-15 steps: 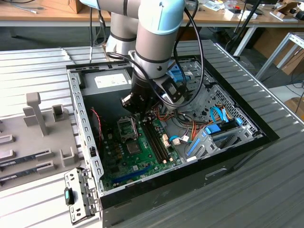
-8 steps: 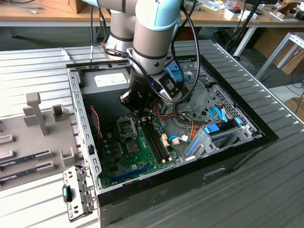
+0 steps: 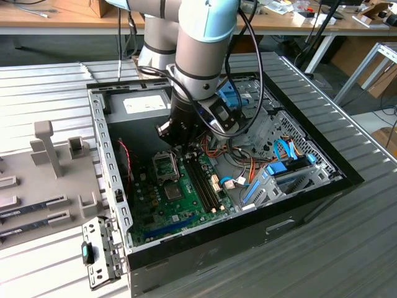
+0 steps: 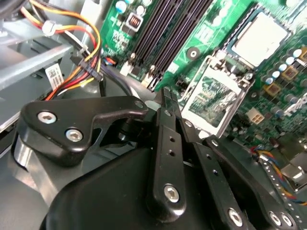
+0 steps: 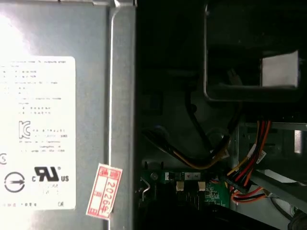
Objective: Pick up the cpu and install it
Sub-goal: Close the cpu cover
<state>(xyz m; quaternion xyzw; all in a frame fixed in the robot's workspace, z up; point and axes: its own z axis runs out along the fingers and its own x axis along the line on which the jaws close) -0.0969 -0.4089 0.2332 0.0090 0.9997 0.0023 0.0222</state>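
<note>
Silver-topped, the cpu is seen seated in its socket in the second wrist view. The pincer is held with fingers together at the socket's 8 o'clock. A grey power supply is shown in the first wrist view.

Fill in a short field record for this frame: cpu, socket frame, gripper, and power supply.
cpu: small square silver-topped chip, lying in the socket on the green motherboard
socket frame: hinged metal frame, swung open beside the cpu
gripper: black gripper, over the board near the socket frame, apart from the cpu
power supply: grey metal box with a white label, inside the open case
</note>
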